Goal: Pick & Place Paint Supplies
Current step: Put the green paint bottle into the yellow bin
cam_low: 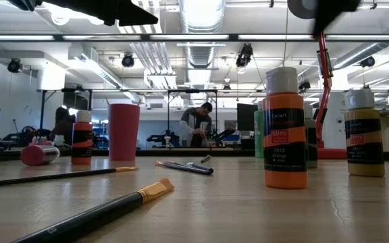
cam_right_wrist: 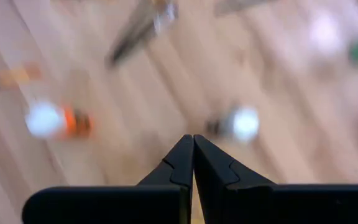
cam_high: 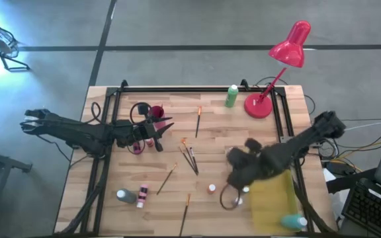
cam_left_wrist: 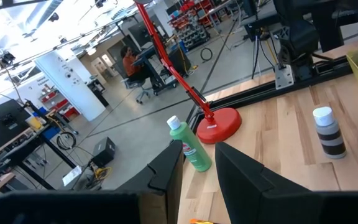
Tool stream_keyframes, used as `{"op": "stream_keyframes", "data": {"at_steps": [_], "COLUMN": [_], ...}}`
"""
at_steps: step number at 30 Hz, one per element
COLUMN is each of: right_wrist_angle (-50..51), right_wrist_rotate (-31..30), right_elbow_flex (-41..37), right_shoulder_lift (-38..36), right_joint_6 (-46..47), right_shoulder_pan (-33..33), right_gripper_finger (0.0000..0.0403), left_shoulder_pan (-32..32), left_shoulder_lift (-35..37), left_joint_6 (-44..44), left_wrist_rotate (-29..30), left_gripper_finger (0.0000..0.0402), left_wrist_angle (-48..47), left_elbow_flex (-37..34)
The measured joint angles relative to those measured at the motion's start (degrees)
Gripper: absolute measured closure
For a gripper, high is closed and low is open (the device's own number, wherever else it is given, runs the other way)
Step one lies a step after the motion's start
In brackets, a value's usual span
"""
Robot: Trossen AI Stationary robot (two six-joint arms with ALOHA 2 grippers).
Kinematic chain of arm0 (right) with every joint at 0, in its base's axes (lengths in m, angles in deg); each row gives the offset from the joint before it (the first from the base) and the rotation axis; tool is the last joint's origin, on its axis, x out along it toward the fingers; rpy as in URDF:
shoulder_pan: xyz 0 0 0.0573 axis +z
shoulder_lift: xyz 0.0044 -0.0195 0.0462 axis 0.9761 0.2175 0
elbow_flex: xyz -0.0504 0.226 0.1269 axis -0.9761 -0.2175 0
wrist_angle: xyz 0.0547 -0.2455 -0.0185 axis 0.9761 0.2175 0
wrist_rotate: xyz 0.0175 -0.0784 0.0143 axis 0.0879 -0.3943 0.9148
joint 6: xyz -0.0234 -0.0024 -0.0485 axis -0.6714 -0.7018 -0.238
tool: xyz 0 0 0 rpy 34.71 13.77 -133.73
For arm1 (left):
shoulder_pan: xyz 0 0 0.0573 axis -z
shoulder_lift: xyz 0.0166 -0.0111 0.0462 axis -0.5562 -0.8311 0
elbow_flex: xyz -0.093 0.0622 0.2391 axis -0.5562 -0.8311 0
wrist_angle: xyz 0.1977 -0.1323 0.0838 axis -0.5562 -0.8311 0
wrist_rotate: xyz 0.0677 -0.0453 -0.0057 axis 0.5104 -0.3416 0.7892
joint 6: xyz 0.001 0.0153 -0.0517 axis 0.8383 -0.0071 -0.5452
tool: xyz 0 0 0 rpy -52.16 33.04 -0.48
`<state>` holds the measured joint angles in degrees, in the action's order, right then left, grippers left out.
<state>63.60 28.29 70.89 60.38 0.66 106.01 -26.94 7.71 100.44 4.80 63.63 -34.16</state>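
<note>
wooden table, scattered paintbrushes

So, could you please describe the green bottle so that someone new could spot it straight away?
Find the red desk lamp at the far edge of the wooden table. Just beside its round red base stands the green bottle, upright with a white cap. It is the only green bottle near the lamp; the other small bottles sit nearer the front.

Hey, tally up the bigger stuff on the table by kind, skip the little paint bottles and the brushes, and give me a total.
Large bottles: 3 (green bottle, blue bottle, grey-blue bottle)
Desk lamp: 1
Yellow tray: 1
Red cup: 1
Total: 6
</note>
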Motion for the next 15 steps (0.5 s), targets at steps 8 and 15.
{"op": "stream_keyframes", "data": {"at_steps": [8,15], "right_wrist_angle": [-28.81,-47.75], "right_wrist_rotate": [3.98,-0.85], "right_elbow_flex": [-14.26,-29.91], "right_shoulder_lift": [-13.51,-21.59], "right_joint_6": [-21.14,-29.25], "right_shoulder_pan": [-10.75,-18.3], "right_gripper_finger": [0.0395,0.0395], "left_shoulder_pan": [0.06,0.04], "left_shoulder_lift": [0.0,0.0], "left_joint_6": [0.2,0.01], "left_wrist_rotate": [0.0,0.0], "left_gripper_finger": [0.03,0.03], "left_wrist_angle": [0.02,-0.04], "left_elbow_flex": [0.0,0.0]}}
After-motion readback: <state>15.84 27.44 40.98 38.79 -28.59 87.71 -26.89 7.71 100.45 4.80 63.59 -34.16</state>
